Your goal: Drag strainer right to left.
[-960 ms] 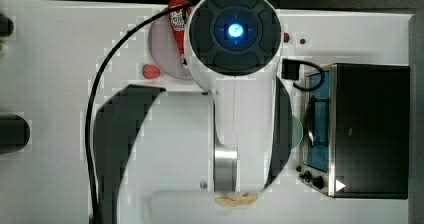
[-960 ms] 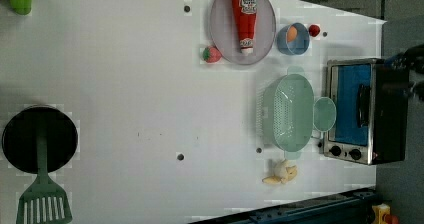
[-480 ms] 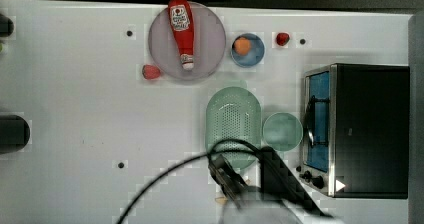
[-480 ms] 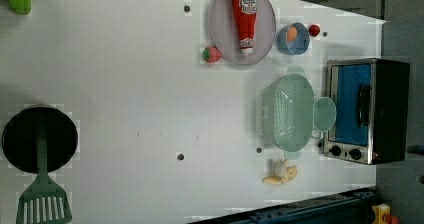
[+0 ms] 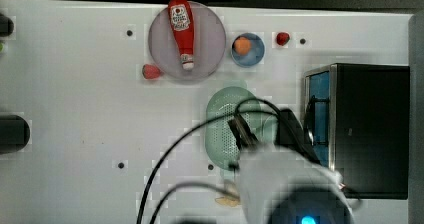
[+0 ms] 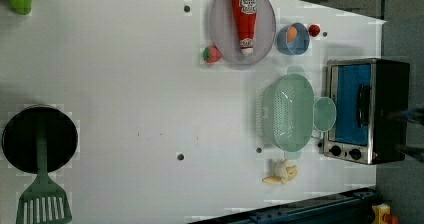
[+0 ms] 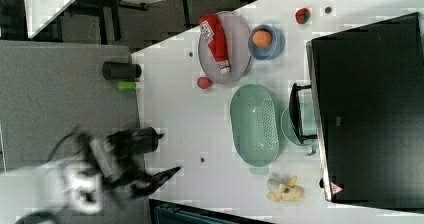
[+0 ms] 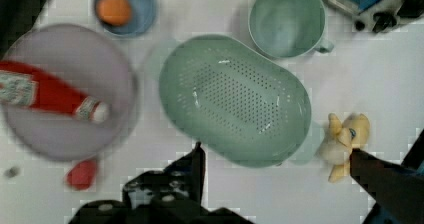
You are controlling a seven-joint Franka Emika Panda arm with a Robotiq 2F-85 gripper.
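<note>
Fingers spread wide, grasping nothing: the gripper (image 8: 277, 159) hangs above the desk (image 6: 125, 84), with one finger at the strainer's near rim and the other over by the toy, no contact visible.

Strainer (image 6: 288, 113): pale mint oval, perforated bottom, upright on the desk. In the left view it sits at 3 o'clock of desk centre, long axis running 12-to-6. Mint cup (image 6: 325, 114) is just beside it at its 3 o'clock, rims about touching; the toaster oven (image 6: 367, 111) is directly past the cup.

At the strainer's 12 o'clock, slightly toward 11: a grey-lilac plate (image 6: 220, 29) with a ketchup bottle (image 6: 243, 14) lying on it, cap pointing toward the strainer. A strawberry (image 6: 212, 54) touches the plate rim at its 8 o'clock. A blue bowl (image 6: 292, 39) holding an orange ball sits at 1 o'clock of the strainer.

Yellow plush toy (image 6: 281, 173) is at the strainer's 6 o'clock, near but apart.

In the top view the arm (image 5: 290, 184) overhangs the strainer's right half, cable looping across it.

Black pan (image 6: 40, 139) and green spatula (image 6: 42, 196) overlap at the left view's far left.
</note>
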